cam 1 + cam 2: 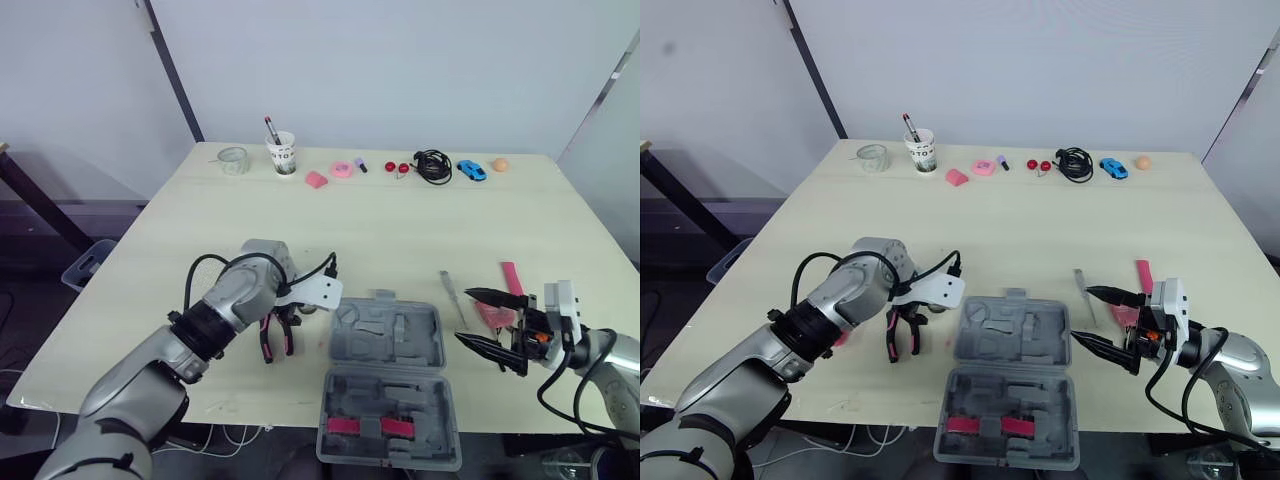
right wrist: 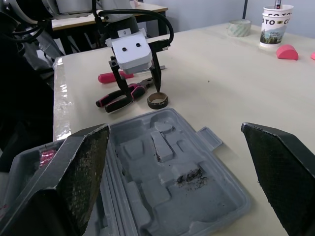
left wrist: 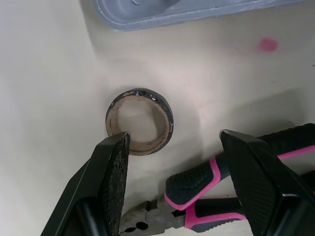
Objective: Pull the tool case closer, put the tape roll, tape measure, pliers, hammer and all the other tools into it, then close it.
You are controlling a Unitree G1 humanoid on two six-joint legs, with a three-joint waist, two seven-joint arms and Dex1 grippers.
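Positioning left gripper (image 3: 174, 140), partly open, empty, over tape roll (image 3: 164, 114), lower left, for grasping; parking right gripper (image 1: 466, 315), spread wide, empty, lower right.

Left arm (image 1: 225, 305) reaches forward and inward, elbow bent, wrist turned over so the left gripper (image 1: 288, 322) points straight down. Its fingers (image 3: 113, 167) stand partway apart, nothing between the pads.

Right arm (image 1: 615, 360) sits low at the right side, forearm angled inward. Right gripper (image 1: 483, 320) points toward the robot's left, roughly level, spread wide, one finger above the other. Empty.
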